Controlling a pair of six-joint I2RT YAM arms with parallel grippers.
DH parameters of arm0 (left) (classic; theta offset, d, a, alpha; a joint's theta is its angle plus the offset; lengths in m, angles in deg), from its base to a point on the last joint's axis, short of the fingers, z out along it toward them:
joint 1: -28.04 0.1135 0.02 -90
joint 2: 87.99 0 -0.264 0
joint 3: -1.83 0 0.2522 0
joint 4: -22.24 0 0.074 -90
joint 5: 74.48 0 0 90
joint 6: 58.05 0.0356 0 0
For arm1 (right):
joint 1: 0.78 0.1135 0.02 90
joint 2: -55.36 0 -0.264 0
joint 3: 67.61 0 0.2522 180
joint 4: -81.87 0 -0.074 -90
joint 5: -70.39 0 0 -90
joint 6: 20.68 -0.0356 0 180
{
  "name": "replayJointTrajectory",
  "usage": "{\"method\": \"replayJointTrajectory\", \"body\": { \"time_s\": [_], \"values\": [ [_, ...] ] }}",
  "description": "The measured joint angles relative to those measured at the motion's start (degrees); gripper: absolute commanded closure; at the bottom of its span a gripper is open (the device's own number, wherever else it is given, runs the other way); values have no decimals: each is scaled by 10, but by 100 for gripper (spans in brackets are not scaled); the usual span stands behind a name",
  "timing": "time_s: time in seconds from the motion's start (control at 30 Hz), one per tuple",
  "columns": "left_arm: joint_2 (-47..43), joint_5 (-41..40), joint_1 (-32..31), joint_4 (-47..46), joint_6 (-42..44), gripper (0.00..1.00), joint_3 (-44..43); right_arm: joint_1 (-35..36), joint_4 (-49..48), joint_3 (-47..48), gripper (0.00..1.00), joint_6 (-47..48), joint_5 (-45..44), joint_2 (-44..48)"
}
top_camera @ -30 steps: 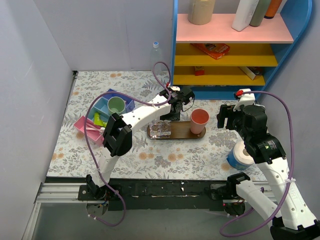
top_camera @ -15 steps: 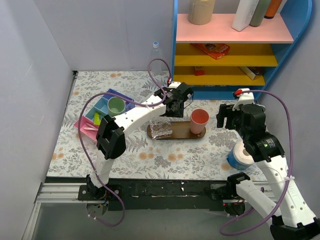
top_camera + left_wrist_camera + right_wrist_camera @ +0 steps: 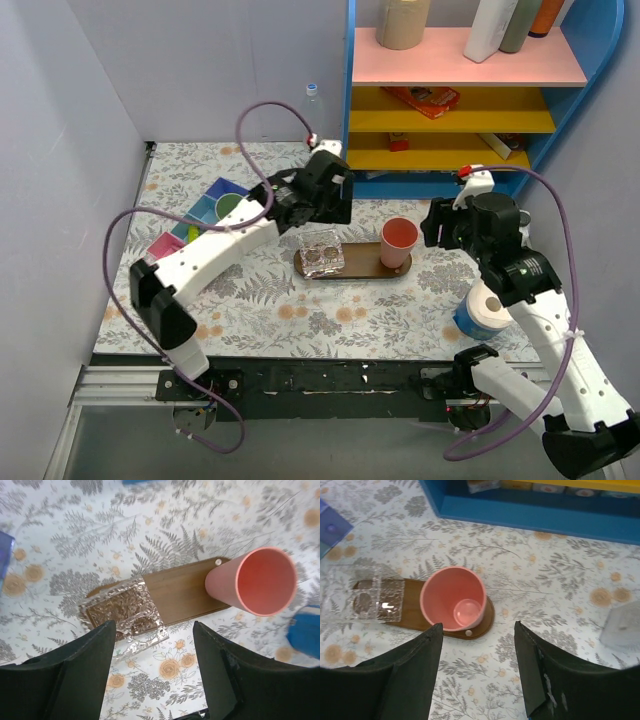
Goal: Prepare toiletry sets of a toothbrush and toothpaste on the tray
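Left gripper (image 3: 154,630) and right gripper (image 3: 477,629) both spread, empty, so I'd lift the left straight up off the tray (image 3: 180,592), missing the clear holder (image 3: 127,607) and pink cup (image 3: 262,580), tbh.

Upright pink cup (image 3: 398,242), blue shelf (image 3: 420,187) behind

Bright, even light fills the overhead view, with no hard shadows; the arms cast only faint, soft shade on the flowered table (image 3: 250,300). The clear holder (image 3: 125,611) on the tray (image 3: 182,592) catches sharp white glints. In both wrist views the black fingers (image 3: 75,680) of the left gripper (image 3: 154,627) and the right gripper (image 3: 477,626) look soft, being close to the lens. The bottom corners darken. Things at the right edge blur, among them a blue shape (image 3: 306,635).
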Motion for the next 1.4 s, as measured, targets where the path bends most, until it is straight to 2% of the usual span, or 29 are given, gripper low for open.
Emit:
{"method": "replayJointTrajectory", "body": {
  "time_s": [0.13,0.17,0.3,0.4,0.47,0.73,1.03,1.4],
  "values": [
    [-93,62,70,-77,31,35,48,66,-14,17,34,-22,2,-43],
    [-111,74,104,-99,38,29,67,88,-16,22,34,-26,-3,-55],
    [-162,76,217,-189,70,19,151,187,-34,57,35,-54,-18,-125],
    [-186,78,257,-250,98,12,211,230,-59,69,37,-80,-15,-174],
    [-193,84,277,-287,112,11,239,256,-66,78,37,-96,-16,-209],
    [-194,72,309,-392,158,10,297,326,-73,153,42,-138,-47,-353],
    [-194,61,320,-441,165,10,332,335,-74,156,48,-170,-61,-423],
    [-220,47,322,-450,169,15,366,336,-71,177,54,-177,-66,-478]
  ]
}}
